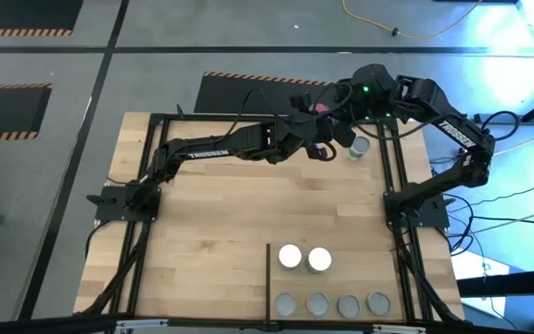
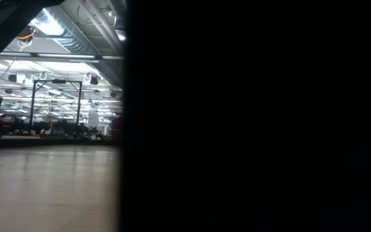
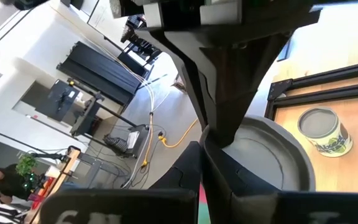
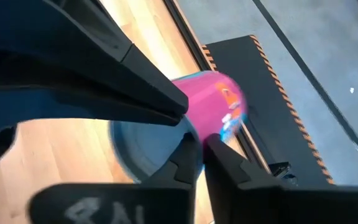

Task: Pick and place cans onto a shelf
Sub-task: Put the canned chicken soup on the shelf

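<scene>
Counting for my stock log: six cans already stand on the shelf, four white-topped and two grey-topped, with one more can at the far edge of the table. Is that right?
Not quite: the colours are swapped. The high view shows the shelf holding six cans, two white-topped and four grey-topped. One more can does stand at the far edge of the table, beside the two arms.

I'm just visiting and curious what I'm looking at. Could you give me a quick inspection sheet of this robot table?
Surface: wooden tabletop, black-framed.
Job's things: six cans on the shelf, two white-topped; another can at the far edge; a pink can by the right gripper.
Clutter: nothing seen.
Grippers: left gripper and right gripper both at the far edge; grip unclear.
Cables: yellow cable on the floor.
Surroundings: grey floor, striped mats.
</scene>
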Motion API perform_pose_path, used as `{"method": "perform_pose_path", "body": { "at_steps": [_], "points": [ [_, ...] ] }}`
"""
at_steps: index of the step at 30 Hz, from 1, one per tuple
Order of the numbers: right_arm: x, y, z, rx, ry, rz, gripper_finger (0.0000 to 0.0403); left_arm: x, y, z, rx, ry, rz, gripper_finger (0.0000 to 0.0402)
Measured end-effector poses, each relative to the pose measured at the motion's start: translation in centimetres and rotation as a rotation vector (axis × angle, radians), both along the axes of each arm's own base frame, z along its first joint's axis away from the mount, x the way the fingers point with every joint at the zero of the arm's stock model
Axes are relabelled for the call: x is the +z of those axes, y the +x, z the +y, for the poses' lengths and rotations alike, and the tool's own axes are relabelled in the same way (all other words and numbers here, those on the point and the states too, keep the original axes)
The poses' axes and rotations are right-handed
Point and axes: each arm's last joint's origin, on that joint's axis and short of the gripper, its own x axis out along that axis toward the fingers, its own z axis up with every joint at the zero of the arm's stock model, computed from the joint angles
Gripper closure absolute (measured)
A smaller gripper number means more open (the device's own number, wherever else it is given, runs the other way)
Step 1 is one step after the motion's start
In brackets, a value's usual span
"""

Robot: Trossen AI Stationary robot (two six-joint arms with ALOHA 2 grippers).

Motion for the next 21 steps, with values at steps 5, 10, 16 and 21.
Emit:
{"method": "perform_pose_path", "body": {
  "at_steps": [5,10,16,21],
  "points": [
    [0.0,0.0,0.0,0.011,-0.007,0.008,0.0392,0.0,0.0,0.0,-0.003,-0.001,-0.002,0.0401],
    [0.0,0.0,0.0,0.001,-0.016,0.016,0.0394,0.3,0.1,-0.1,-0.001,0.002,-0.035,0.0388],
    [-0.1,-0.1,-0.1,-0.01,-0.026,0.023,0.0395,0.8,0.3,-0.9,-0.027,0.002,-0.093,0.0376],
    [-0.1,-0.2,-0.1,-0.023,-0.036,0.037,0.0395,1.2,0.2,-2.2,0.027,0.076,-0.075,0.0372]
  ]
}}
